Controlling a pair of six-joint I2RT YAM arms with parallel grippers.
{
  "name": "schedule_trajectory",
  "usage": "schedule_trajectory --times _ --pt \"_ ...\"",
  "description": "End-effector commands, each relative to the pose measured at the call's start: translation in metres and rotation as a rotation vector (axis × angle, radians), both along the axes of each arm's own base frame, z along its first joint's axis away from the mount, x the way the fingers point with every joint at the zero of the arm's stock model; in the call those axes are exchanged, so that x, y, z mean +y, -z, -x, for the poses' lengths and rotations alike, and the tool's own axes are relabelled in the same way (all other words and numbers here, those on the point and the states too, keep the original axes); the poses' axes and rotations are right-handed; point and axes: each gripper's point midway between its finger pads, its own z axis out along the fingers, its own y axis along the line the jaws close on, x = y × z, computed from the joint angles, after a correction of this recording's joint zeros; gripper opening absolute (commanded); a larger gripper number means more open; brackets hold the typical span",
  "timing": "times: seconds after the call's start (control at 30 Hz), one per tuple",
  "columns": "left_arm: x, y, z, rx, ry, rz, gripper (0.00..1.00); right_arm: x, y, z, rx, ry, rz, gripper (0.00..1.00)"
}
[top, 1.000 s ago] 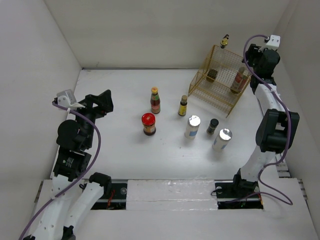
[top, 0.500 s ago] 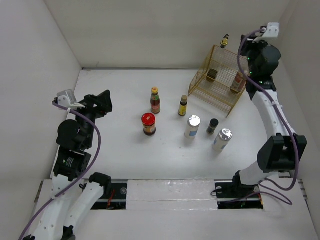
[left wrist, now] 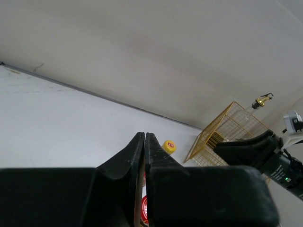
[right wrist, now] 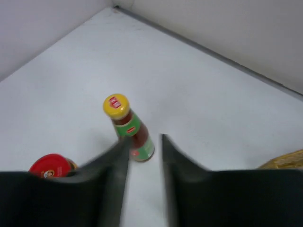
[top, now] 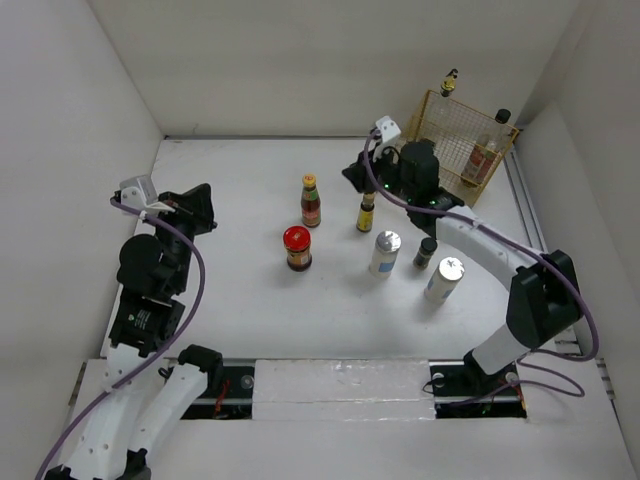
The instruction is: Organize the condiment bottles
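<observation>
Six condiment bottles stand loose mid-table: a yellow-capped sauce bottle (top: pixel 311 200) (right wrist: pixel 130 127), a red-capped jar (top: pixel 297 248) (right wrist: pixel 49 166), a small brown gold-capped bottle (top: pixel 367 212), a white silver-capped bottle (top: pixel 385 252), a small black-capped jar (top: pixel 426 252) and a silver-capped bottle (top: pixel 444 279). My right gripper (top: pixel 355 175) (right wrist: pixel 142 139) hovers open and empty just behind the brown bottle, facing the sauce bottle. My left gripper (top: pixel 200 205) (left wrist: pixel 144 135) is shut on nothing at the table's left, pointing toward the bottles.
A gold wire basket (top: pixel 455 120) (left wrist: pixel 227 127) stands at the back right corner with a bottle (top: pixel 483 160) inside. The gold pourer of another bottle (top: pixel 449 82) inside shows above the basket against the back wall. White walls close in the left, back and right.
My right arm has swung from the basket corner to the table's middle, its jaws closing and reopening. The left jaws have shut. The basket has not moved.
</observation>
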Motion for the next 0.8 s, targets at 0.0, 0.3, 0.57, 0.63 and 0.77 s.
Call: schedule_trajectory --times 0.0,0.3,0.57,0.63,0.77 --pt "0.001 -0.009 -0.001 -0.034 -0.007 0.026 0.00 0.032 -0.021 0.034 -0.051 -0.173 0.009 0.47" --pt "-0.001 -0.008 -0.006 -0.023 -0.007 0.022 0.33 0.073 0.042 0.080 0.080 -0.345 0.159 0.87" --pt "0.003 -0.006 -0.006 -0.014 -0.030 0.023 0.45 0.108 0.078 0.115 0.111 -0.431 0.269 0.99" --pt "0.002 -0.008 -0.006 -0.023 -0.021 0.024 0.50 0.112 0.091 0.110 0.127 -0.415 0.292 0.99" --pt "0.000 -0.001 -0.010 0.002 -0.021 0.016 0.01 0.124 0.106 0.105 0.149 -0.397 0.314 0.99"
